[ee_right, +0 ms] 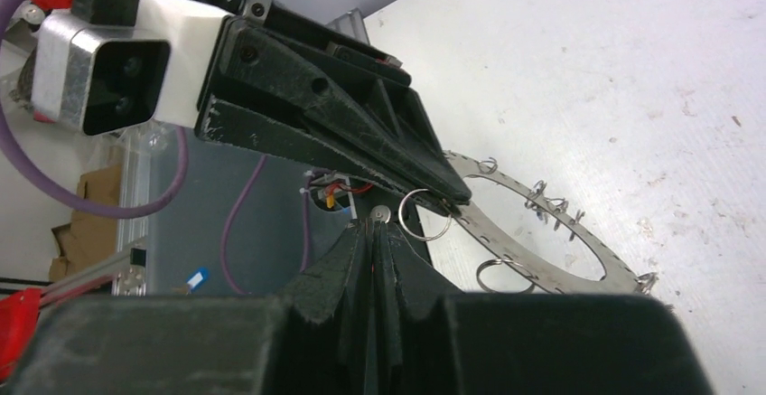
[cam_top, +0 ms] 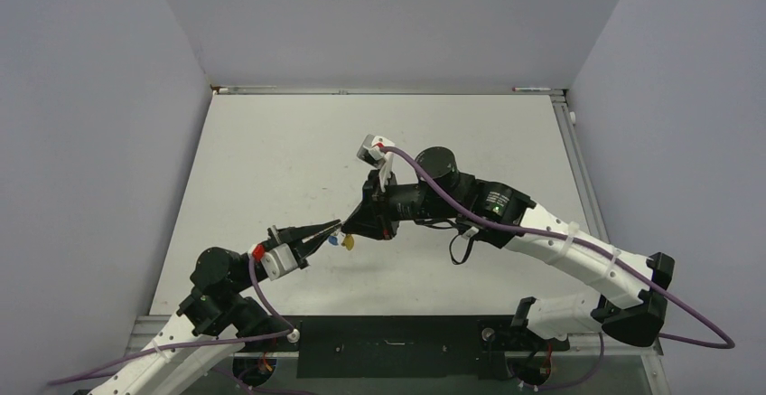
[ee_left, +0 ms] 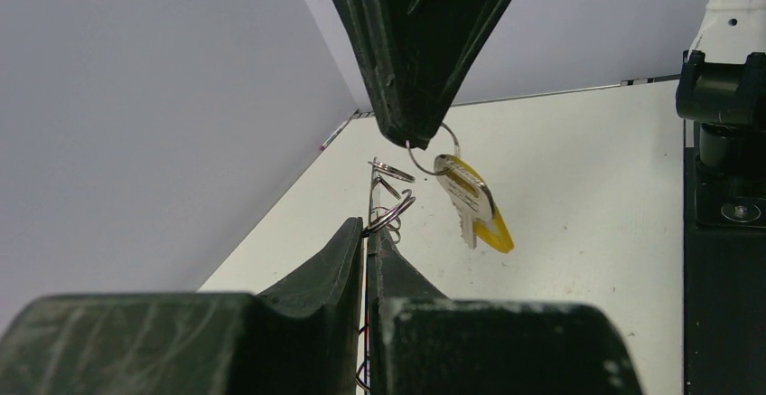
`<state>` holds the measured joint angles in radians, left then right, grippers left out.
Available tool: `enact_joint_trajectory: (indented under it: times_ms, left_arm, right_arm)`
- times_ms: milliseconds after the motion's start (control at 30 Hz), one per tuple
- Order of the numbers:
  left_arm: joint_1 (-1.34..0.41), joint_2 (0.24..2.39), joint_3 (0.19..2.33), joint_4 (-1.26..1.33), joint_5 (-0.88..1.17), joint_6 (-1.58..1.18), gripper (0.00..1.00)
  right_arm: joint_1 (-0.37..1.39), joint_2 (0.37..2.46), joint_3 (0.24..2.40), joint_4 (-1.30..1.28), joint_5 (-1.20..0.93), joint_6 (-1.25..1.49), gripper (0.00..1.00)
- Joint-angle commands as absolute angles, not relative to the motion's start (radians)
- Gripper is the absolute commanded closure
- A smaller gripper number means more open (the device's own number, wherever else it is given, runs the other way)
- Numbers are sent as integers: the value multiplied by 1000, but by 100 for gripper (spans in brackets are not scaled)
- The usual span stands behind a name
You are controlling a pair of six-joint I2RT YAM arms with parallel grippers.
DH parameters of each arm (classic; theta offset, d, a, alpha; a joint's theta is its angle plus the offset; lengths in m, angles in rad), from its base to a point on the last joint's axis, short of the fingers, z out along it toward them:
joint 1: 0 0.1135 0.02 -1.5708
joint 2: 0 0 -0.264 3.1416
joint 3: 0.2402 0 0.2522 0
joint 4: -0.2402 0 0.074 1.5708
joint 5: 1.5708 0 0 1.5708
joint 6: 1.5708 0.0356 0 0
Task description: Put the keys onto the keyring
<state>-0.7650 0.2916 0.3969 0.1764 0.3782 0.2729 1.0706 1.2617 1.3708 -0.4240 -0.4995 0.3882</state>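
L gripper (ee_left: 367, 230) jaws shut, pinching the keyring (ee_left: 393, 211) above the table (ee_left: 578, 187). R gripper (ee_left: 413, 138) jaws shut on the small ring (ee_left: 423, 173) carrying the yellow key (ee_left: 471, 202), just beside it. Best approach, imo: line ring up w/ the wire's gap, ease in slowly, no twisting.

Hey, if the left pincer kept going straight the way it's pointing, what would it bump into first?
Most likely the tip of the right pincer, just ahead of the left pincer and holding the yellow key by its ring. Depth is hard to judge.
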Motion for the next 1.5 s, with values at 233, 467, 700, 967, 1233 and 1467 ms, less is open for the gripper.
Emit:
enact_joint_trajectory:
  times_ms: [233,467,700,967,1233,1467]
  left_arm:
    - [-766,281,397,258,392,290,100]
    - [-766,281,397,259,390,291,100]
    - [-767,279,397,259,389,293,100]
    - [-766,280,396,258,391,291,100]
    - [-767,278,396,259,391,291,100]
    - [-767,276,396,261,391,291,100]
  right_arm:
    - [1073,1287,1450,-485,-347,364,95]
    - [1072,1278,1451,-513,-333,354,95]
    - [1072,1287,1452,-521,-331,354,95]
    - [1074,1299,1463,-514,-314,356,95]
    - [1074,1316,1478,-517,-324,353,95]
    - [1084,1334,1489,-540,-320,342,95]
